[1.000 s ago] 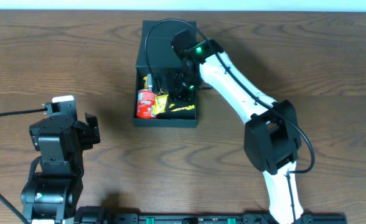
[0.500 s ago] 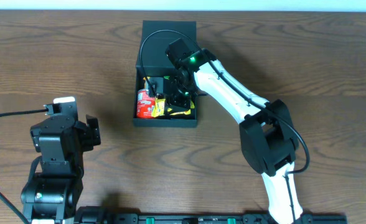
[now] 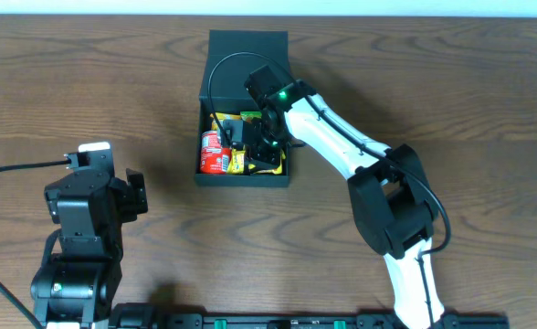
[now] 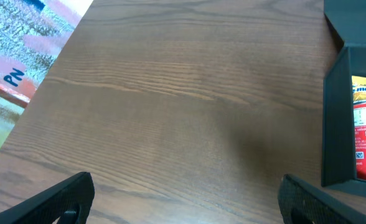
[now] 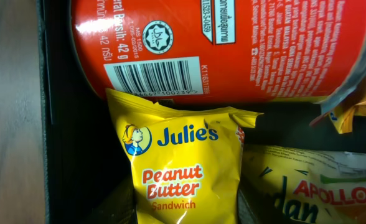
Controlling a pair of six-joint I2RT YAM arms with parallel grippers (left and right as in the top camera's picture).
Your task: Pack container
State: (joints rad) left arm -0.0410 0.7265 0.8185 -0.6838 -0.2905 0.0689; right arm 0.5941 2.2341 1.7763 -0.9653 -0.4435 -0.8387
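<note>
The container (image 3: 243, 180), a dark teal box with its flap lid (image 3: 247, 41) folded back, sits at the table's upper middle. Inside lie a red can (image 3: 214, 151), a yellow Julie's peanut butter sandwich packet (image 5: 183, 162) and a yellow Apollo packet (image 5: 320, 186). My right gripper (image 3: 250, 146) reaches down into the box. In the right wrist view the right gripper (image 5: 184, 206) is shut on the sandwich packet, just below the red can (image 5: 220, 43). My left gripper (image 3: 136, 192) stands open over bare wood at the left, with the container's wall (image 4: 335, 124) off to its right.
A black cable (image 3: 13, 169) trails across the table's left side. A colourful printed surface (image 4: 21, 50) shows beyond the table edge in the left wrist view. Bare wood (image 3: 451, 110) surrounds the container.
The right arm has moved toward the front left and lower into the container with the sandwich packet, uncovering more of the lid. The left arm has not moved.
</note>
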